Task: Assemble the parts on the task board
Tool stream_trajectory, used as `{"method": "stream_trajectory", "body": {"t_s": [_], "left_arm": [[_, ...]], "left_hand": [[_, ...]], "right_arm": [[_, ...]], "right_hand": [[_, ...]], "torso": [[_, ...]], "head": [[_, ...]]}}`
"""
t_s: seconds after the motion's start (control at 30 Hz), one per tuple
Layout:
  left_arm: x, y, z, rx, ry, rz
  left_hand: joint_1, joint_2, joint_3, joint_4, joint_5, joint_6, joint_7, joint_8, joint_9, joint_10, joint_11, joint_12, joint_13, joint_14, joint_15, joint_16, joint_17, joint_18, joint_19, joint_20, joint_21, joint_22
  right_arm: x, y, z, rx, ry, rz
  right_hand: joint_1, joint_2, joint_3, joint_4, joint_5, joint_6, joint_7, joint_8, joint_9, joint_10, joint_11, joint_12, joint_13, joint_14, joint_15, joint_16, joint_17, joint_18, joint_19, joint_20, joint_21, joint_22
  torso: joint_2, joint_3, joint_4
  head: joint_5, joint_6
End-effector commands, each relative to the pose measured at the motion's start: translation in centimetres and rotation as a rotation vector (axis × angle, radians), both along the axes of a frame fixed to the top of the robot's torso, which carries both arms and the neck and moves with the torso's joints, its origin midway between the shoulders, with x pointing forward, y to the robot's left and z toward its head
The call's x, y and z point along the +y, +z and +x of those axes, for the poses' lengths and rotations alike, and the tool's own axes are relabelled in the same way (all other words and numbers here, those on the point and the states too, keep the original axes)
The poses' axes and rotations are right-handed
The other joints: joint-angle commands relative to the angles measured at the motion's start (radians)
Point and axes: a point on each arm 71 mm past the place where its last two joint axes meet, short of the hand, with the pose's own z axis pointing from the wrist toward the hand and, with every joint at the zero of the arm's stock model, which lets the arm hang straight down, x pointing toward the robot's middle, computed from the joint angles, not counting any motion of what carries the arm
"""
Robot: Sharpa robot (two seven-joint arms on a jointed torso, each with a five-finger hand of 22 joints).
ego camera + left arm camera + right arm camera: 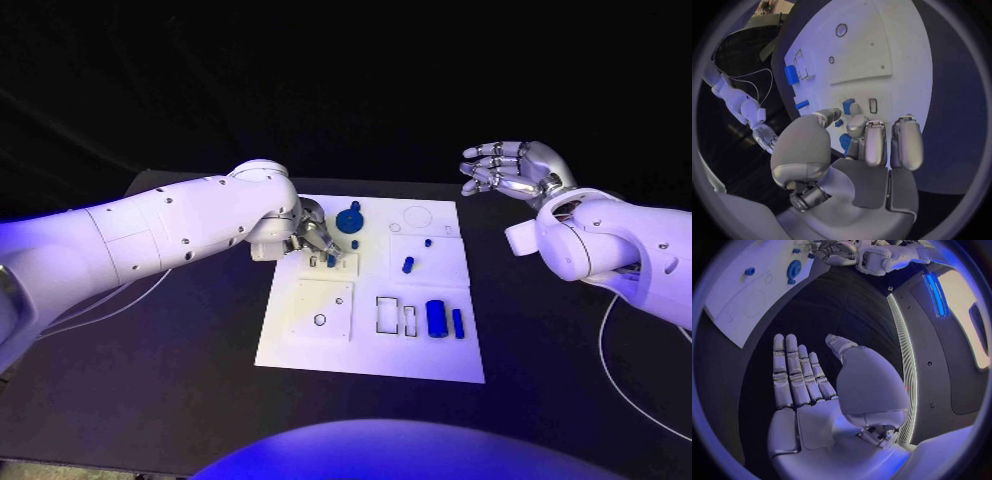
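Note:
The white task board (310, 345) lies mid-table. On it are a round blue part (349, 220), small blue pegs (408, 264), and two blue cylinders (436, 318) near the front right. My left hand (310, 240) is low over the board's far left, its fingers (876, 142) curled toward the plate. A small blue piece (838, 123) sits between its thumb and a finger; whether it is gripped is unclear. Another blue piece (847, 106) stands just past the fingertips beside a slot. My right hand (512, 170) hovers off the board's far right corner, fingers apart (795, 372), holding nothing.
Rectangular cut-outs (389, 314) and a raised square plate (323, 308) take up the board's near half. White cables (627, 385) lie on the black table (173, 360) at both sides. My body's lit edge strip (901, 355) runs beside my right hand.

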Motion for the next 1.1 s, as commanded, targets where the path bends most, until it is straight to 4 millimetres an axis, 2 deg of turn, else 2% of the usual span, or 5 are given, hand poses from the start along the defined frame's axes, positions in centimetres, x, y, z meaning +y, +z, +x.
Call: {"method": "stream_trajectory", "body": {"t_s": [0.03,0.47,0.7,0.87,1.1], "left_arm": [[-0.1,0.2,-0.1,-0.008,0.001,-0.026],[0.0,2.3,-0.1,-0.046,0.018,-0.077],[2.0,5.0,1.9,-0.066,0.073,-0.097],[3.6,5.8,3.3,-0.057,0.123,-0.14],[4.6,5.9,4.6,-0.075,0.144,-0.127]], "left_hand": [[0.006,0.0,-0.014,0.005,-0.016,0.002,0.002,-0.007,0.0,-0.003,0.0,0.005,-0.001,0.049,-0.005,-0.003,0.054,-0.013,0.006,-0.004,0.005,0.001],[0.015,0.003,-0.036,0.008,-0.031,-0.021,0.01,-0.023,-0.006,-0.021,0.005,-0.009,-0.026,0.049,-0.002,-0.004,0.053,-0.012,0.003,-0.003,0.001,-0.005],[0.044,0.017,-0.082,0.008,-0.036,-0.143,0.085,-0.218,-0.14,-0.105,0.069,-0.08,-0.146,0.048,0.051,-0.005,0.053,-0.005,-0.016,0.04,-0.025,-0.047],[0.067,0.013,-0.097,0.008,-0.047,-0.155,0.093,-0.251,-0.172,-0.151,0.079,-0.126,-0.217,0.045,0.06,-0.007,0.049,0.001,-0.026,0.047,-0.039,-0.07],[0.077,0.016,-0.102,0.008,-0.053,-0.148,0.097,-0.253,-0.181,-0.158,0.082,-0.132,-0.226,0.043,0.063,-0.01,0.046,0.002,-0.031,0.049,-0.044,-0.079]], "right_arm": [[0.1,0.0,0.0,0.002,0.015,0.003],[0.0,-0.1,0.0,0.012,0.006,0.014],[-0.2,-0.1,0.1,0.013,0.001,0.012],[-0.3,-0.1,0.2,0.013,-0.002,0.011],[-0.4,-0.2,0.2,0.013,-0.005,0.01]], "right_hand": [[-0.01,0.002,-0.007,0.003,0.0,-0.005,0.095,0.006,-0.002,-0.007,-0.003,0.007,-0.001,-0.008,0.002,-0.006,-0.002,0.006,-0.003,0.005,-0.008,-0.002],[-0.011,0.002,-0.01,0.004,0.001,-0.006,0.095,0.006,-0.002,-0.009,-0.002,0.009,-0.003,-0.01,0.003,-0.008,-0.002,0.007,-0.003,0.005,-0.01,-0.004],[-0.011,0.002,-0.01,0.004,0.001,-0.006,0.095,0.006,-0.002,-0.009,-0.002,0.009,-0.003,-0.01,0.003,-0.008,-0.002,0.007,-0.003,0.005,-0.01,-0.004],[-0.011,0.002,-0.011,0.004,0.002,-0.006,0.095,0.007,-0.002,-0.009,-0.002,0.009,-0.003,-0.01,0.003,-0.009,-0.002,0.007,-0.004,0.006,-0.01,-0.005],[-0.011,0.002,-0.011,0.004,0.002,-0.006,0.095,0.007,-0.002,-0.009,-0.002,0.01,-0.004,-0.01,0.003,-0.009,-0.002,0.007,-0.004,0.006,-0.011,-0.006]], "torso": [[0.0,0.0,0.0006],[0.0,-0.0004,0.0005],[-0.001,0.0017,0.0007],[0.001,-0.0008,0.0002],[0.001,-0.0013,0.0015]], "head": [[-0.003,0.0],[0.001,0.006],[0.003,0.012],[0.005,0.019],[0.0,0.021]]}}
